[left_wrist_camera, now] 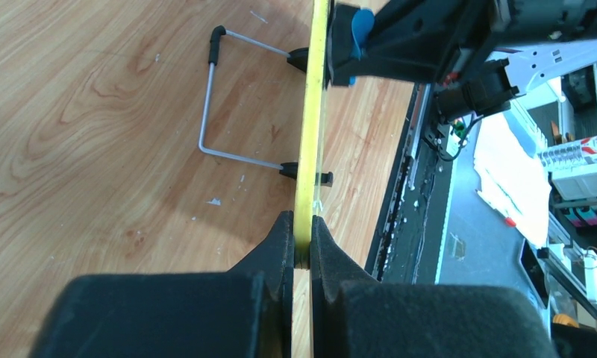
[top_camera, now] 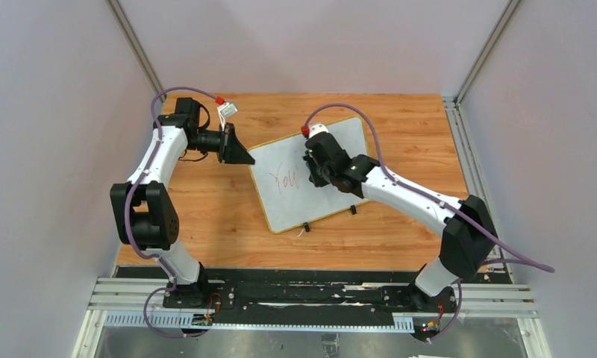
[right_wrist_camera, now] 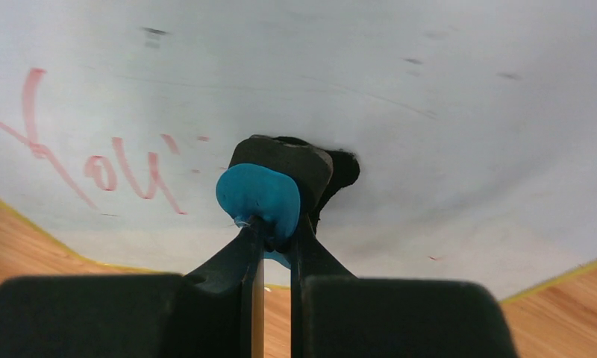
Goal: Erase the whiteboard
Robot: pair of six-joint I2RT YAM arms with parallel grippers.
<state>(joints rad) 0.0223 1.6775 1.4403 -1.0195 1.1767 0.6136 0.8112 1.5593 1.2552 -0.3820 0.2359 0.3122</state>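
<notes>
The whiteboard, white with a thin yellow rim and two black clips on its near edge, lies tilted on the wooden table. Red writing marks its left part and also shows in the right wrist view. My left gripper is shut on the board's far left yellow rim. My right gripper is shut on the blue and black eraser, whose black pad presses on the board just right of the writing.
A bent wire stand is fixed to the board's underside and rests on the wood. The table's black front rail runs along the near edge. Grey walls close in both sides.
</notes>
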